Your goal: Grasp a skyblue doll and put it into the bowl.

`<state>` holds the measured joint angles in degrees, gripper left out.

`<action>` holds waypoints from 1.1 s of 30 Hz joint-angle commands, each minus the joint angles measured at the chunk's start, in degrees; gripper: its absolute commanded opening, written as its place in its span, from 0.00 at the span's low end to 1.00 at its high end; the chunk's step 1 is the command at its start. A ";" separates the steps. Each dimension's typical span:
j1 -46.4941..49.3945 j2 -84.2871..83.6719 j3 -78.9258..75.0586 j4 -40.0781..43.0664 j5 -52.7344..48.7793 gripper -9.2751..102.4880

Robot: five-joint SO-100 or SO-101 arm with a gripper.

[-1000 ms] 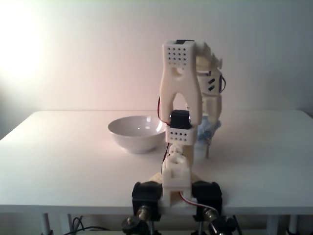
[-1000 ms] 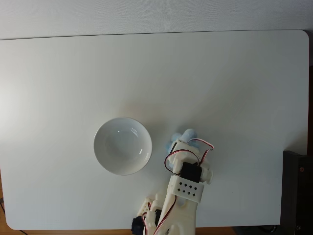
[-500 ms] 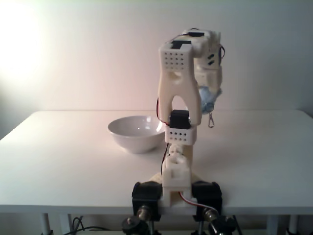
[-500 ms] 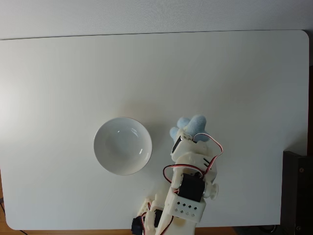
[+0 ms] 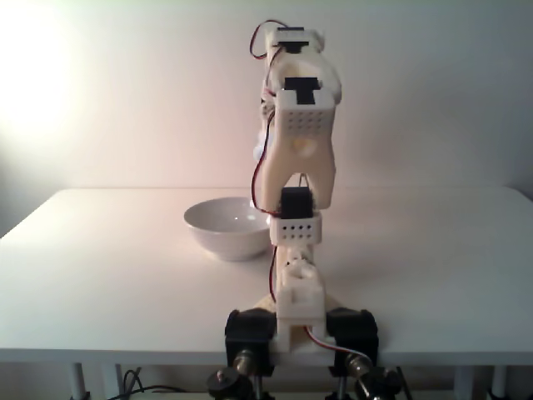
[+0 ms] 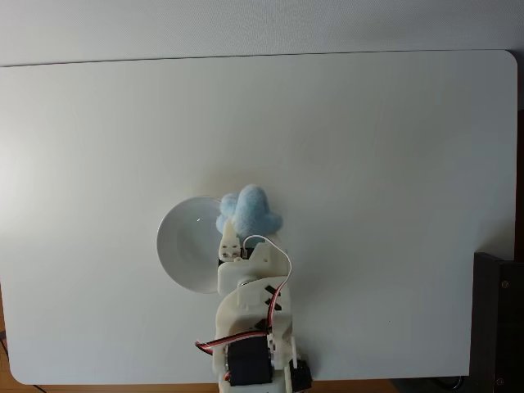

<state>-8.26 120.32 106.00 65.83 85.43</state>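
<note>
1. The table (image 6: 393, 164) is the largest thing here, a plain white top running wide on every side of me. Its bare expanse leaves nothing between me and my target. A dark object (image 6: 498, 319) sits off the table's right edge in the top-down fixed view, well apart from my work.

2. My own arm (image 5: 296, 142) comes next, reared up tall from its base at the near edge. I judge I stand this high so that my load clears the rim rather than knocking it. In the front fixed view my arm blocks the sight of what I carry.

3. The bowl (image 6: 184, 246), round and glossy white, sits left of my base in the top-down fixed view. Its right side lies under my wrist and load, and its hollow looks empty.

4. The skyblue doll (image 6: 250, 209) is smallest, a fuzzy pale lump held off the table. It hangs over the bowl's upper right rim, part of it beyond the edge.

5. My claw (image 6: 231, 233) pinches the skyblue doll at its near side, fingers pressed into the plush. I judge a little more travel left is needed, since a release here could catch the rim and spill the doll.
</note>
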 commanded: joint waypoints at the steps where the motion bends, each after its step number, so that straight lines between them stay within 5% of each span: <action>1: -5.27 1.05 -2.29 0.26 -0.35 0.10; 11: -17.14 1.85 6.42 0.35 -0.35 0.10; 33: -16.44 1.67 7.65 0.26 -0.44 0.10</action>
<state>-24.96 120.50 114.43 65.83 85.34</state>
